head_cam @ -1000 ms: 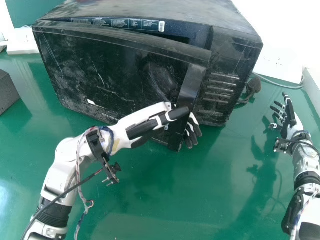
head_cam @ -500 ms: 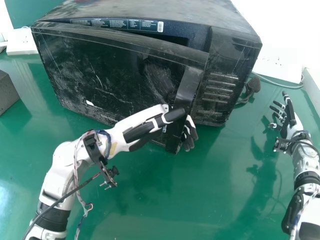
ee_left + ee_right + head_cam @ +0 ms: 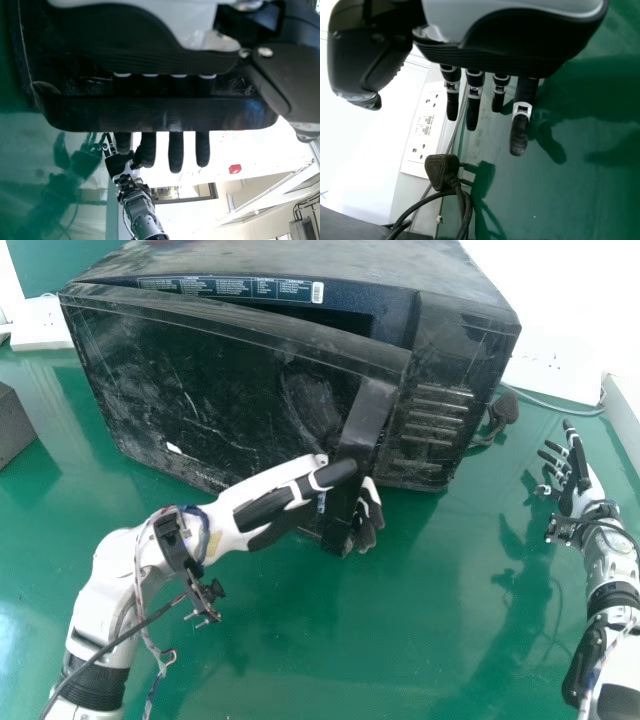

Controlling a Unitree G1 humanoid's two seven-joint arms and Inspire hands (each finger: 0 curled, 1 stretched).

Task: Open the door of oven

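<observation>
The door's free edge could be lost from here if the left robot hand (image 3: 285, 498) were drawn back too straight, since the handle (image 3: 365, 425) might slide off its fingertips. The forearm could also be struck, as the door swings towards the side from which the left arm (image 3: 105, 580) is brought in, low over the desk (image 3: 400, 640). That arm is stretched forward and inward, its wrist level with the lower part of the handle; the fingers are hooked behind the bar, with the tips seen past its far side, and the thumb is laid across the front.

The door (image 3: 220, 390) is ajar, a wedge of gap being left along its top, so the task is judged to be only begun. Behind it, the oven (image 3: 450, 350) sits at a slant on the desk (it might be dragged along, should the pull be rushed). To its right, the right robot hand (image 3: 580, 485) is held idle, fingers apart and loosely straight. Farther on, a plug (image 3: 442, 170) lies near the wall sockets (image 3: 425, 127).
</observation>
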